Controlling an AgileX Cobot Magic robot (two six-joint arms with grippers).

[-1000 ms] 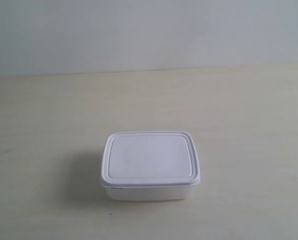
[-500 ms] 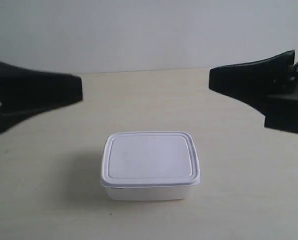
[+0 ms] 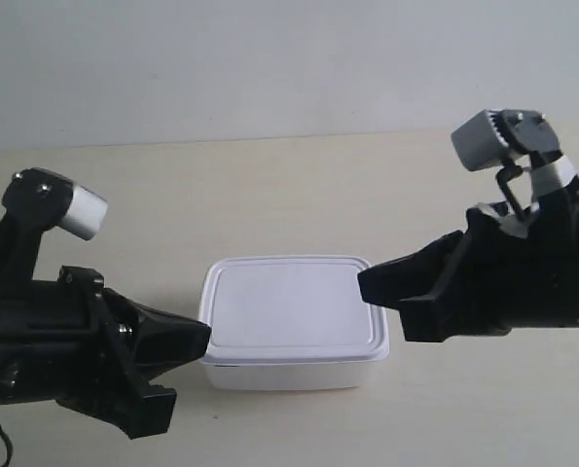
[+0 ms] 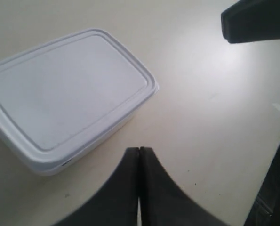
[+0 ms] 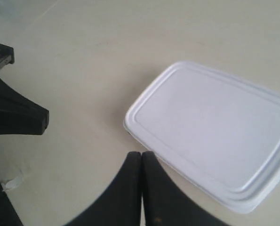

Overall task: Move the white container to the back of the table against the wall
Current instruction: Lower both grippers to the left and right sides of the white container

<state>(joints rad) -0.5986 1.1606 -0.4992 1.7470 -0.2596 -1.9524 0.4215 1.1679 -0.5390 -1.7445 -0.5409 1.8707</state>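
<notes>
Tabletop [image 3: 289, 195], pale cream wood grain, carries everything. Nearest in the exterior view is the arm at the exterior view's left [image 3: 65, 360]. It is black and low, and its tip points at the left end of the white container [image 3: 294, 326], overlapping the rim from that angle.

Left wrist view: left gripper [image 4: 139, 151], fingers [image 4: 125, 188] clenched flat together, nothing between them. A strip of tabletop shows between the tips and the container, so they are apart.

White container sits toward the front middle of the tabletop, upright, well apart from the wall. Lid [image 3: 291, 304] is on, flat and rimmed. Small dark mark low on the container's front left corner.

Arm at the exterior view's right [image 3: 503, 282] is a little farther back, tip over the lid's right rear corner as seen. It does not touch.

Right wrist view: right gripper [image 5: 141, 154], fingers likewise clenched on nothing, tips just beside the container's rim.

Behind all, the tabletop runs back to the wall [image 3: 289, 68], plain pale grey-white.
</notes>
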